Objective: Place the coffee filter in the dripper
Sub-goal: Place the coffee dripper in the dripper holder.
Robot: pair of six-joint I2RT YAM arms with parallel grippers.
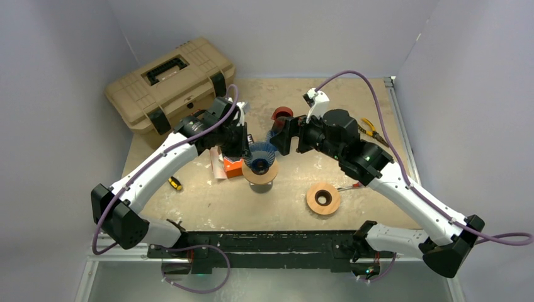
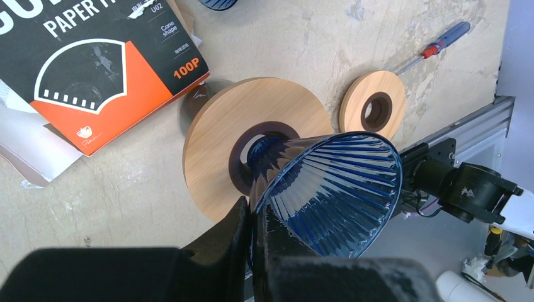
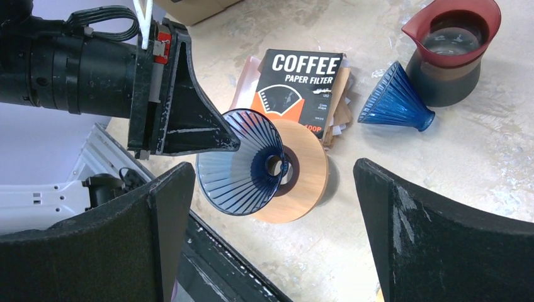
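**No filter in hand yet**

Your left gripper (image 2: 254,215) is pinched tight on the rim of the blue dripper (image 2: 327,189). It holds the dripper roughly upright. The wide mouth faces up. Your right gripper's fingers are spread wide with nothing in them. The dripper's small end is at the hole of a wood ring (image 2: 252,138), just beside the box (image 3: 302,82) that says COFFEE PAPER FILTER.

The filters (image 3: 344,100) are at the box. Brown paper edges poke out along 1 side of it, touching it. I think those are the filters.

A filter is thin paper. It is very light and soft, and it is easy to crush or tear. Sheets may stick, so you could lift 2 and not 1. Pinch just 1 by its top edge, gently. Then slide it in point first.

Some things are hard to see:
- You cannot see the open end of the box or how many filters there are.
- White paper (image 2: 25,148) under the box is cut off in the left wrist view.
- I cannot tell if the dripper's tip touches the ring.
- Your right fingers block the low corners of the right wrist view.
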